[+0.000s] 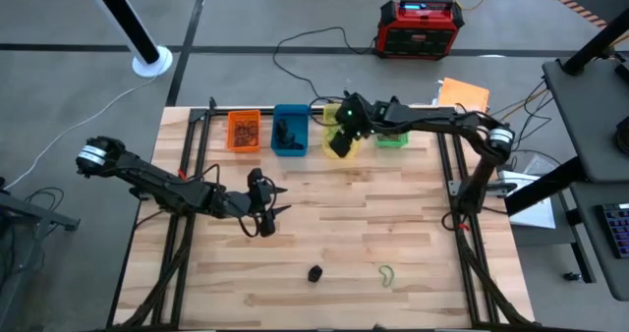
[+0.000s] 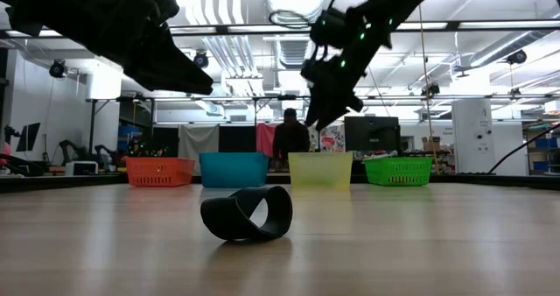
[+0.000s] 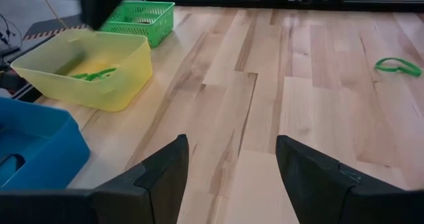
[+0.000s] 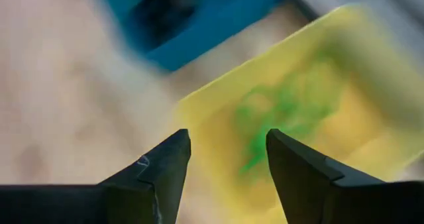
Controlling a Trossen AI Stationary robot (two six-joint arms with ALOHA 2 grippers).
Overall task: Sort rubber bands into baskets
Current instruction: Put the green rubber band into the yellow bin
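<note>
Four baskets stand in a row at the table's far edge: orange [image 1: 244, 131], blue [image 1: 290, 129], yellow [image 2: 320, 170] and green [image 1: 391, 138]. My right gripper [image 4: 228, 171] hangs open above the yellow basket [image 4: 318, 105], with nothing between its fingers. Green rubber bands [image 4: 285, 111] lie in that basket. My left gripper [image 3: 232, 177] hovers open over the table's middle left [image 1: 267, 214], holding nothing. A black rubber band [image 2: 248, 213] and a green rubber band [image 1: 386, 275] lie on the table near its front edge.
A red-black box [image 1: 421, 27] sits on the floor beyond the table. Black frame rails [image 1: 197, 145] run along the table's left and right sides. Bare wood [image 1: 373, 214] stretches between the baskets and the loose bands. A person [image 2: 290, 138] stands in the room behind.
</note>
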